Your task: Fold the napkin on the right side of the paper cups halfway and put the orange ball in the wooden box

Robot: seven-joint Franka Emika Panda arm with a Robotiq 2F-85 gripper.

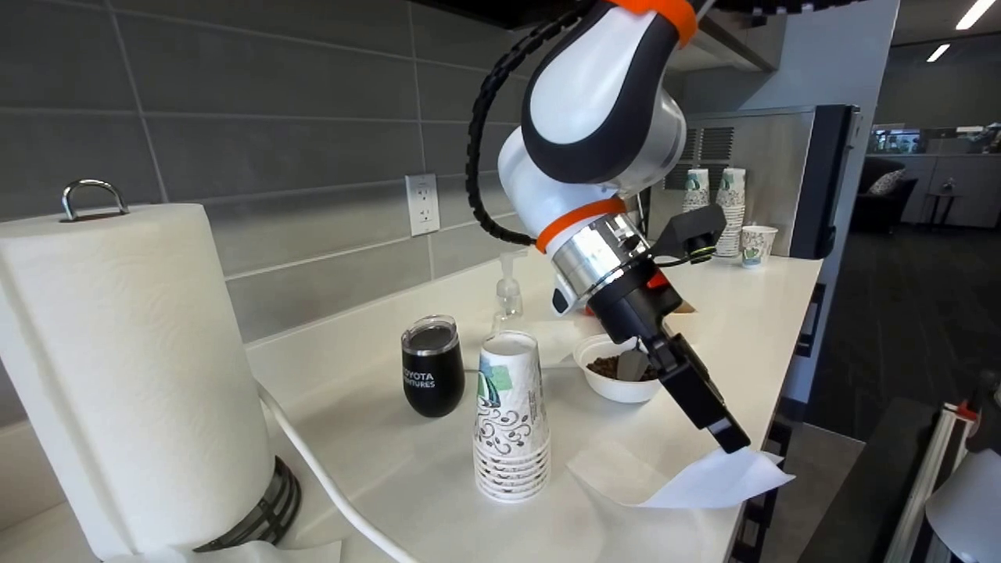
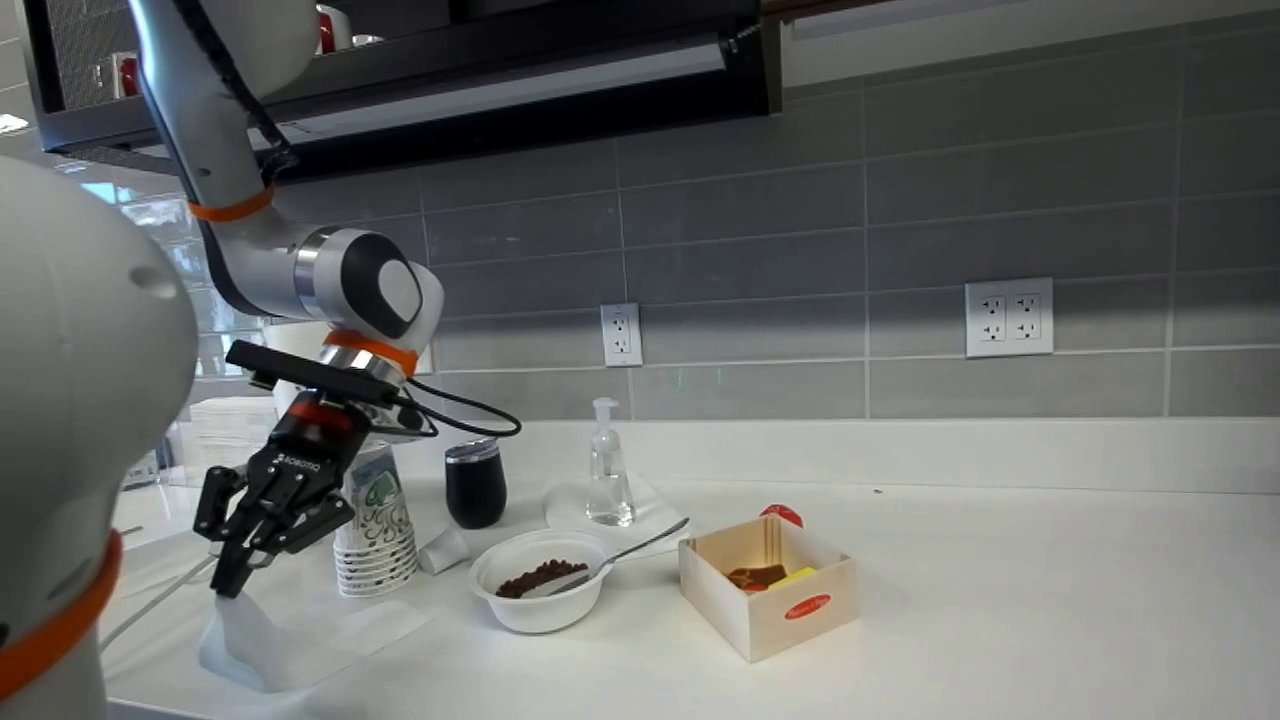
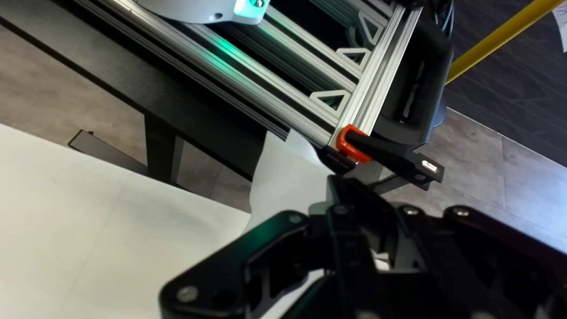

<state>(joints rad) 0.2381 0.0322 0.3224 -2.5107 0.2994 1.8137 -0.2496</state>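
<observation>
The thin white napkin (image 1: 715, 481) lies partly on the counter by its front edge, its near side raised to my gripper (image 1: 733, 439). It also shows raised in an exterior view (image 2: 255, 640) and the wrist view (image 3: 288, 177). My gripper's fingers are closed together on the napkin's edge. The short stack of paper cups (image 1: 510, 414) stands upright beside the napkin, apart from it. The pale wooden box (image 2: 765, 625) holds brown and yellow pieces. A red-orange rounded thing, apparently the orange ball (image 2: 782, 514), shows behind the box, partly hidden.
A white bowl (image 2: 545, 605) with brown bits and a spoon stands between cups and box. A black tumbler (image 1: 432, 367), a soap bottle (image 2: 608, 470) and a paper-towel roll (image 1: 133, 375) stand along the wall. A white cable (image 1: 328, 477) crosses the counter.
</observation>
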